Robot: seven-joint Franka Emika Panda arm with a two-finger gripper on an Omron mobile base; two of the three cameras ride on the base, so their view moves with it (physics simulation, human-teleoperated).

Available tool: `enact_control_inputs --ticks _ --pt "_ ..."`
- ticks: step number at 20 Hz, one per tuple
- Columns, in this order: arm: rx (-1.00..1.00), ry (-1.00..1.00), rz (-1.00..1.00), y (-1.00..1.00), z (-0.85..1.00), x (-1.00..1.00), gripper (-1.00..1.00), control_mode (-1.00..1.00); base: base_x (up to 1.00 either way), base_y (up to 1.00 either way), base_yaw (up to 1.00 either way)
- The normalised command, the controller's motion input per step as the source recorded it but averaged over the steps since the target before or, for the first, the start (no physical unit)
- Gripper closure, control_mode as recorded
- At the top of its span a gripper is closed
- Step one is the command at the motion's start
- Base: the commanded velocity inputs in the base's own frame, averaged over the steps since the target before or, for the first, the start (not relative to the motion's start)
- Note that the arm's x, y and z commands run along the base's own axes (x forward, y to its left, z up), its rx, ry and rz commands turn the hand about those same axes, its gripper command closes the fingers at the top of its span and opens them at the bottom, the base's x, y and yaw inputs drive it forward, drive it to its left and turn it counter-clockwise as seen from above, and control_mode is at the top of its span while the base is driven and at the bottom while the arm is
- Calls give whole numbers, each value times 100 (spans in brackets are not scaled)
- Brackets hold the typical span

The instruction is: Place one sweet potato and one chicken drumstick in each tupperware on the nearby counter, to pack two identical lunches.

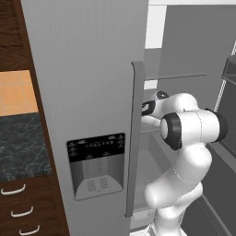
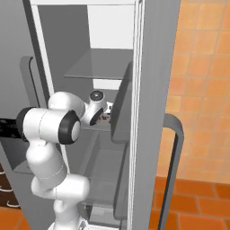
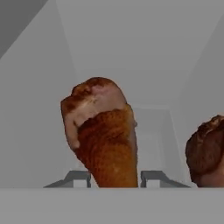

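A reddish-brown chicken drumstick point(image 3: 105, 140) stands close in front of the hand camera, its bulbous end up. My gripper point(image 3: 116, 179) has a fingertip against each side of its narrow lower part, shut on it. Another chicken drumstick point(image 3: 205, 151) lies just to the right, cut off by the frame edge. In the base views my arm reaches into the open fridge at middle-shelf height, and a speck of reddish meat point(image 2: 104, 117) shows beside the hand point(image 2: 96, 110). A stretch of the dark marbled counter point(image 1: 20, 143) lies left of the fridge.
The closed grey fridge door point(image 1: 87, 92) with its dispenser panel point(image 1: 96, 161) and long handle point(image 1: 136, 138) stands left of my arm. The open door point(image 2: 152, 112) stands to the right. A glass shelf point(image 2: 101, 67) hangs above the hand. Pale fridge walls point(image 3: 35, 109) close in around the drumsticks.
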Motion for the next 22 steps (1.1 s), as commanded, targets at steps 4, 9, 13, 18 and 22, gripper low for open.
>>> enact_control_inputs --ticks 4,9,13,18,22 --pt "0 9 0 8 -2 -53 100 -100 0 0 0" --pt "0 1 0 8 24 -90 100 -100 0 0 0" --pt "0 -1 0 5 74 -98 100 -100 0 0 0" --pt "0 0 0 8 89 -99 100 -100 0 0 0" --pt "0 2 -3 0 86 -93 100 -100 0 0 0"
